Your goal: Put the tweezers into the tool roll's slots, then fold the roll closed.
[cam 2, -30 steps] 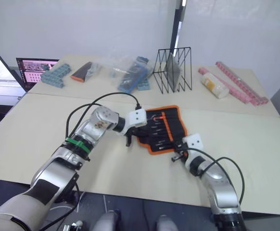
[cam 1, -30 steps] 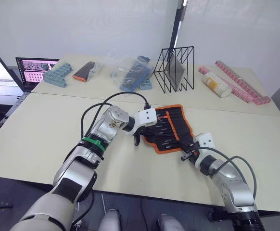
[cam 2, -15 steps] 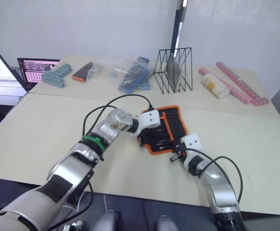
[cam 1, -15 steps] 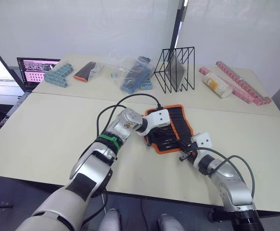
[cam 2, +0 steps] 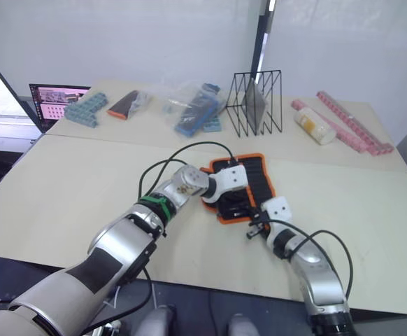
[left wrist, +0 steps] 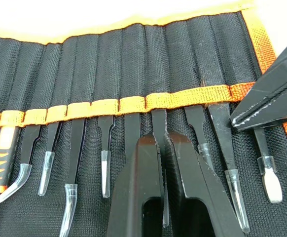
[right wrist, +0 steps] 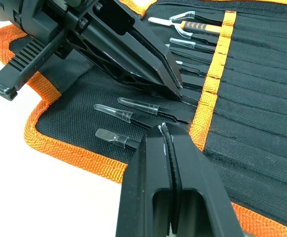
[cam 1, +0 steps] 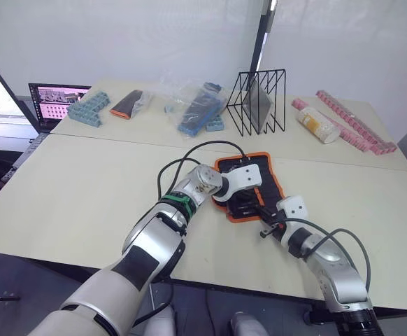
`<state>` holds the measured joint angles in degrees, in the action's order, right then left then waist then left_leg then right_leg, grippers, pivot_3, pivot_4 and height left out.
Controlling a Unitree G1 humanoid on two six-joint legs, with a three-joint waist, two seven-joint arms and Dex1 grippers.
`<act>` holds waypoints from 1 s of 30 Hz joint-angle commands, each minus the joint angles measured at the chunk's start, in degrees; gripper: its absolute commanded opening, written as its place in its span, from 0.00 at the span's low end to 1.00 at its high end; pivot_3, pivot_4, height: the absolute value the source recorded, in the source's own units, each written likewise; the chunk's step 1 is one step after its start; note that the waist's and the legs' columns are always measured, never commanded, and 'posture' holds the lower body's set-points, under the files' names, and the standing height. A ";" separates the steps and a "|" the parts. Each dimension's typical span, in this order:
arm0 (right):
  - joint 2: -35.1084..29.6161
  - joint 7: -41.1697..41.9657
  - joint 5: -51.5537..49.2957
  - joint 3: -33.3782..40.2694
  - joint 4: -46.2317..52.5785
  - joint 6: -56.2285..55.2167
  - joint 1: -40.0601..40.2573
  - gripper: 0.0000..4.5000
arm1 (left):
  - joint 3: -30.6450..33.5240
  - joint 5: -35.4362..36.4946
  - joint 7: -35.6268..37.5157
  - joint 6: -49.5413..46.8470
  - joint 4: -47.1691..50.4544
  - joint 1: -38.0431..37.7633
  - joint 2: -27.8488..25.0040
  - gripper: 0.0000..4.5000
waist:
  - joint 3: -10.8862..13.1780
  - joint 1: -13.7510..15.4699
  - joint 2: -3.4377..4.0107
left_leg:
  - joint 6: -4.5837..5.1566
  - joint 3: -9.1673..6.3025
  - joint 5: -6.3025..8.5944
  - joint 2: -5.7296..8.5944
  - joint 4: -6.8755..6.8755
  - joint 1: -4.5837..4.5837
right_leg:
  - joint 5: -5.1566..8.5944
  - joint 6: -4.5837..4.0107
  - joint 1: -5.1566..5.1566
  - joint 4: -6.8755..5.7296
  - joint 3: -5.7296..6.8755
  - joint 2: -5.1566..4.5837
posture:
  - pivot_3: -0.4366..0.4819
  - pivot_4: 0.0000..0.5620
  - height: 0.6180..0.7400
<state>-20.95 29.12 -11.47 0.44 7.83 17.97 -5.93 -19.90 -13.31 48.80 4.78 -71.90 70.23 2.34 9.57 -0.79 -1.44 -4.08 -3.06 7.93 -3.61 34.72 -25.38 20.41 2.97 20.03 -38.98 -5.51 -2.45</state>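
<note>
Since a second ago the left hand (left wrist: 164, 143) has swung from the roll's (cam 1: 268, 175) near-left edge to over its middle, fingers pinched nearly shut on one of the tweezers (left wrist: 159, 126) at a slot (left wrist: 157, 64). Right hand (right wrist: 166, 133) hovers at the roll's near edge, fingers closed, holding nothing. Roll lies open on the surface (cam 1: 84, 182). Tweezers sit in the slots under the orange band (left wrist: 133, 103), capped tips showing. Insertion looks nearly finished; folding the roll closed is left.
</note>
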 commanded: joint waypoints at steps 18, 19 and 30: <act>-2.84 5.40 -2.01 -1.63 2.32 2.10 -3.88 0.00 | 12.83 13.37 18.05 -18.59 37.09 -11.14 -22.49 1.00 | 0.00 -1.85 0.08 | -0.01 -0.03 -0.01 -0.06 -0.07 0.03 | 0.00 -0.01 0.07 -0.18 0.02 0.02 | 0.48 0.27 0.95; -2.95 6.19 -3.02 -1.96 3.96 2.98 -4.40 0.00 | 13.78 14.90 19.44 -19.92 40.12 -12.97 -24.76 1.00 | 0.01 -1.90 0.09 | -0.01 -0.02 -0.01 -0.07 -0.07 0.03 | 0.00 -0.01 0.08 -0.18 0.01 0.02 | 0.48 0.27 0.95; -2.70 7.19 -2.67 -10.50 12.24 11.47 -8.20 0.49 | 22.57 25.32 20.86 -26.79 65.28 -39.97 -39.64 1.00 | 0.02 -0.98 0.14 | 0.01 -0.05 0.01 -0.12 -0.04 0.00 | -0.01 -0.02 0.10 -0.21 0.04 0.01 | 0.48 0.27 0.95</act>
<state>-23.89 37.03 -14.75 -9.47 18.42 29.36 -13.17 0.31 9.37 70.76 -22.11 -11.46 30.82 -36.73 9.59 -1.77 -1.30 -4.08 -3.11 7.94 -3.72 34.70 -25.39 20.41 2.95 20.13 -39.19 -5.47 -2.45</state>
